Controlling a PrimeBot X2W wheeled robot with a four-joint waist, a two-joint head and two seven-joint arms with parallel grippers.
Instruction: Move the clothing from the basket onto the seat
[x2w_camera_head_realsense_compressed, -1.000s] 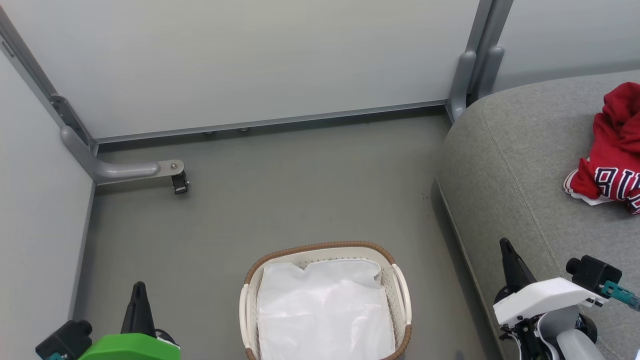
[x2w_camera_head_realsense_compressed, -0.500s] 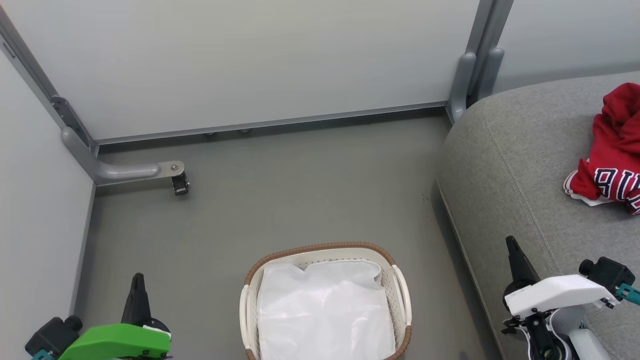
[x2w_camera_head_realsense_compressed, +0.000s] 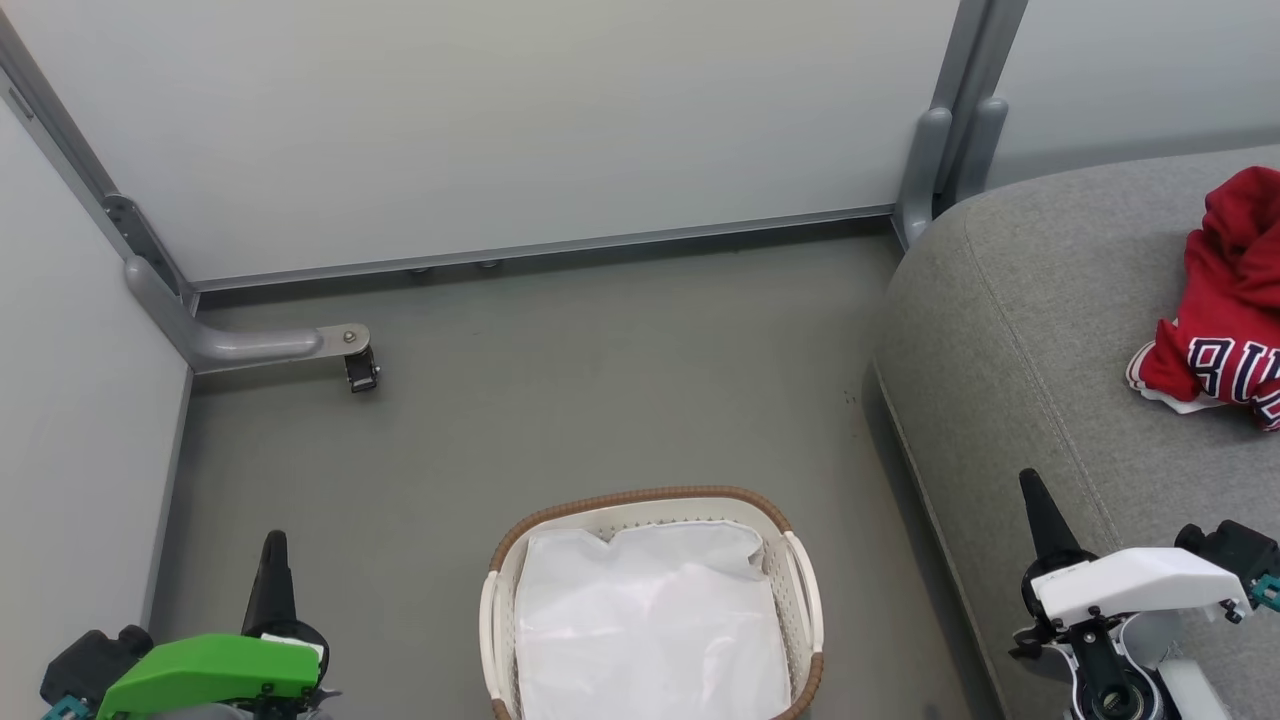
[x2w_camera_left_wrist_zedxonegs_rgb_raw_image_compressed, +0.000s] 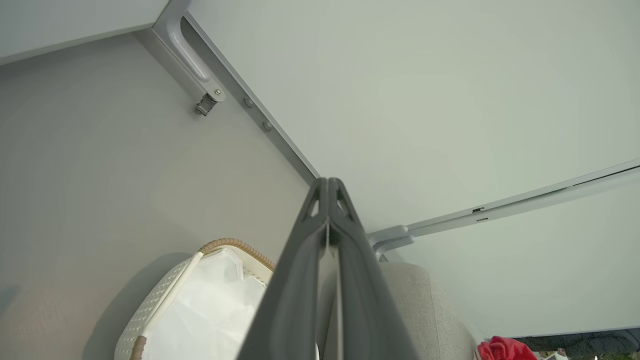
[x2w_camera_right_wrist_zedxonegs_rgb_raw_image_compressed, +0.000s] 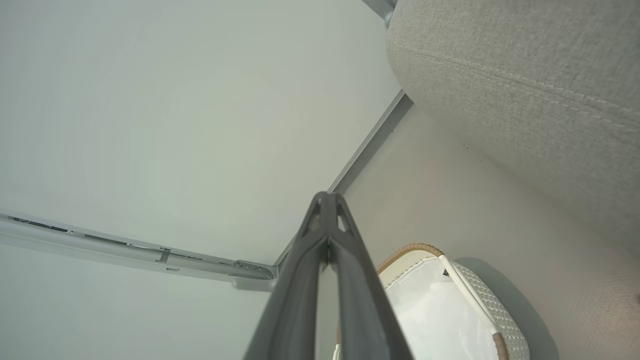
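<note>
Red clothing (x2w_camera_head_realsense_compressed: 1228, 290) | crumpled on seat (x2w_camera_head_realsense_compressed: 1020, 330) | long axis near-to-far | lettering nearest

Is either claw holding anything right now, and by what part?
Nothing. The left gripper and right gripper are both shut and empty; the jersey lies on the seat.

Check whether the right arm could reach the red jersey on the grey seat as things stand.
Probably yes. The right end effector hangs over the seat edge, with bare cushion between it and the jersey. Its jaws are shut, so they must open first.

Left hand (x2w_camera_left_wrist_zedxonegs_rgb_raw_image_compressed: 328, 187) closed; basket (x2w_camera_left_wrist_zedxonegs_rgb_raw_image_compressed: 165, 295) beside seat (x2w_camera_left_wrist_zedxonegs_rgb_raw_image_compressed: 425, 310).
</note>
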